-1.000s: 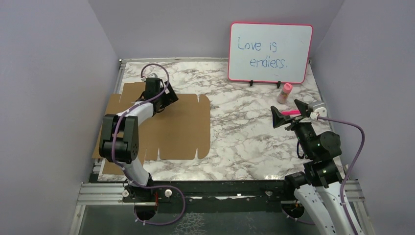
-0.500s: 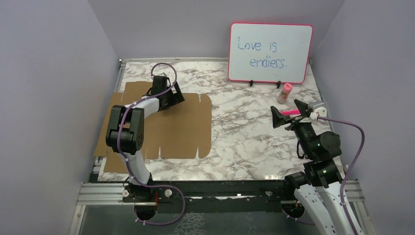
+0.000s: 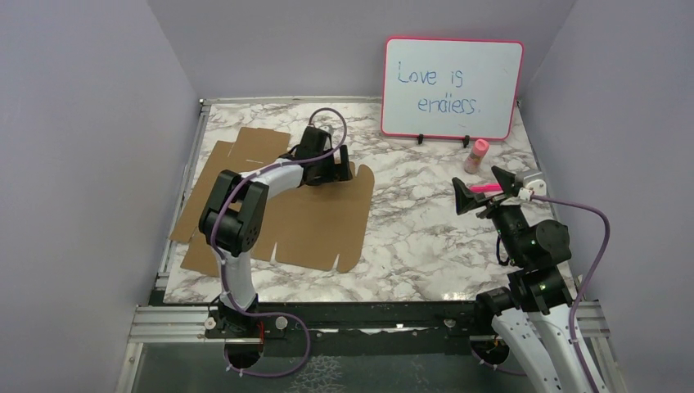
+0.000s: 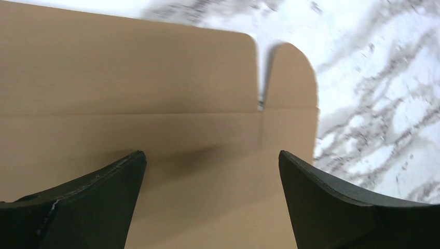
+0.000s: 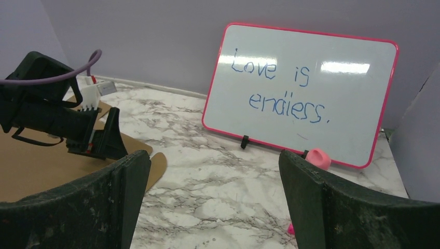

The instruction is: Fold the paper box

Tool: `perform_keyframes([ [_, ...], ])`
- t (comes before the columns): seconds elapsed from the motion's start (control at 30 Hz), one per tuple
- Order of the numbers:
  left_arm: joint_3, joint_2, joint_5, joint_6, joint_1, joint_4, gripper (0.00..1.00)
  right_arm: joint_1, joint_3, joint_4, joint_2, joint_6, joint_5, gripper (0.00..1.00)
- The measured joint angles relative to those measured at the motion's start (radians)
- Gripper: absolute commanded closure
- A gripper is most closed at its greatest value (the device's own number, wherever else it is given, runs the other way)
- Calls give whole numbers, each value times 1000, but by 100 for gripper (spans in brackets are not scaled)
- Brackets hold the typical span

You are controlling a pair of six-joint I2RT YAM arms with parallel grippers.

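The paper box (image 3: 303,221), a plain brown die-cut sheet of corrugated cardboard with notched flaps, lies flat and unfolded on the left half of the white-and-grey marbled table (image 3: 425,237), a little skewed to its edges. The black two-finger left gripper (image 3: 335,170) sits low over the sheet's far right corner, jaws spread wide with nothing between them. The left wrist view shows crease lines and a rounded corner flap just ahead, but I cannot tell whether the tips touch the card. The right gripper (image 3: 483,188) hangs raised at the right side, well apart from the sheet, likewise spread and empty.

The main risk, as I judge it, is that nothing pins the loose sheet. A push at the flap may therefore slide or spin it instead of raising it along the crease. A flat edge also gives fingers little to get under, and a bend started off the crease would spoil the wall.

A pink-framed whiteboard (image 3: 452,88) with blue writing stands at the far edge, with a small pink bottle (image 3: 476,155) near its foot. Both are apart from the sheet, and nothing blocks the left arm
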Motion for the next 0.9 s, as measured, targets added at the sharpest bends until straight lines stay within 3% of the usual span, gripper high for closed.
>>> perform_keyframes([
  [0.17, 10, 2, 40, 10, -77, -11, 1, 0, 2, 0, 7, 8, -11, 0],
  [0.37, 9, -49, 14, 9, -77, -72, 1, 0, 29, -5, 81, 45, -64, 0],
  [0.7, -114, -335, -47, -7, 92, -116, 1, 0, 137, -1, 551, 177, -345, 0],
  [0.9, -238, -447, -110, -23, 192, -130, 1, 1, 146, 71, 830, 241, -507, 5],
])
